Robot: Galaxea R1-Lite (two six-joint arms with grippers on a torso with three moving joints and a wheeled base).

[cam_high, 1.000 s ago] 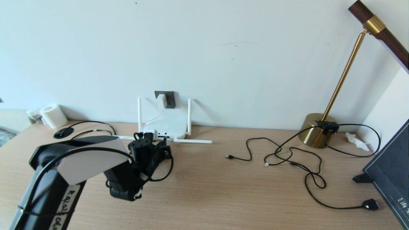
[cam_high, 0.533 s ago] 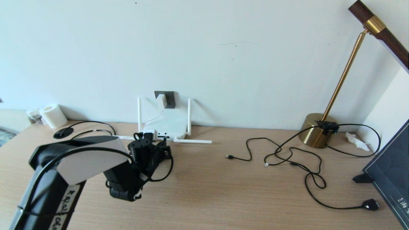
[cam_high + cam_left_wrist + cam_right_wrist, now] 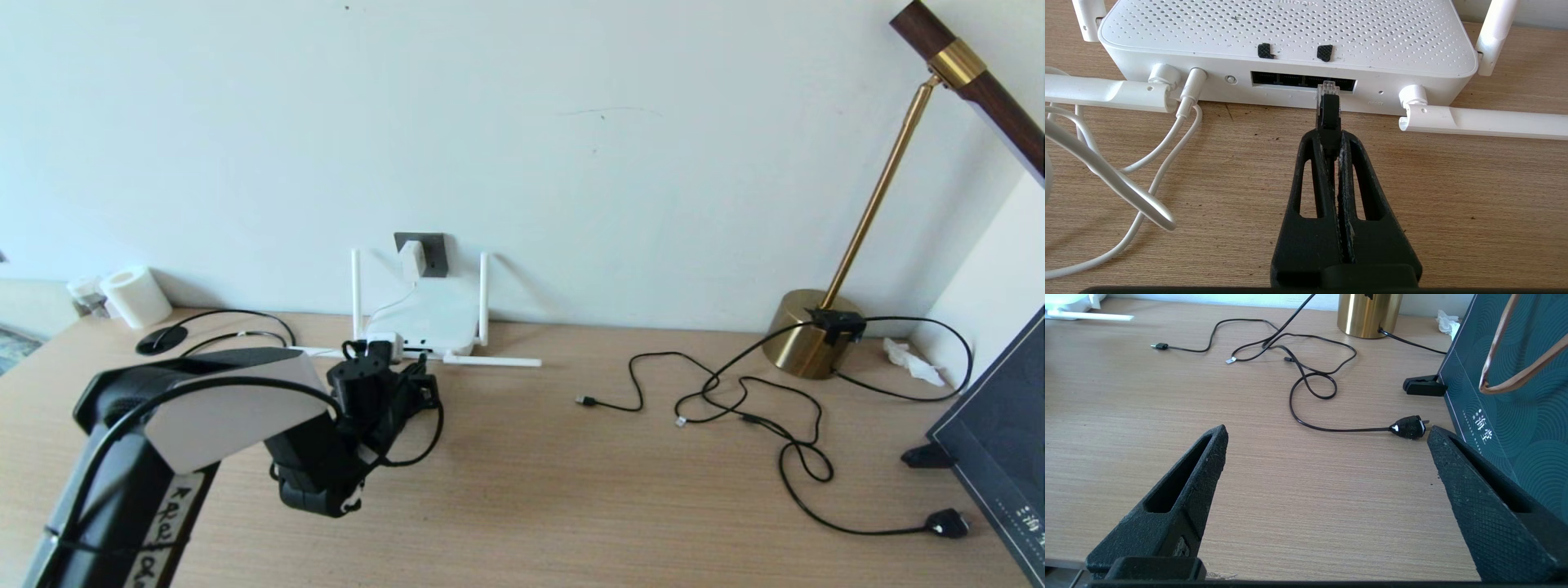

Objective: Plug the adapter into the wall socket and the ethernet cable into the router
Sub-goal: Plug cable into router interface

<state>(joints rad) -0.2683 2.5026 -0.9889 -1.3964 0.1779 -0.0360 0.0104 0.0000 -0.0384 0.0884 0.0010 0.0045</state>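
The small white cube adapter [image 3: 413,258] already sits in the dark grey wall socket [image 3: 431,251]. The left end effector [image 3: 1331,141], clamped on the thick black ethernet cable [image 3: 1328,110], holds its clear plug at the flat white router's [image 3: 1290,36] ports, at twelve o'clock, not yet seated. The right end effector [image 3: 1327,457] hangs wide open and empty over the tabletop [image 3: 1274,498].

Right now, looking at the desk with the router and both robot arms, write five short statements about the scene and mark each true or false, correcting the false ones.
1. The left pincer is shut on the ethernet cable. True.
2. The cable's clear plug is fully seated in the router. False: its tip is just at the port row's opening.
3. The adapter sits in the wall socket. True.
4. The right pincer holds a black plug. False: it is open and holds nothing.
5. All four antennas stand upright. False: two lie flat on the desk.
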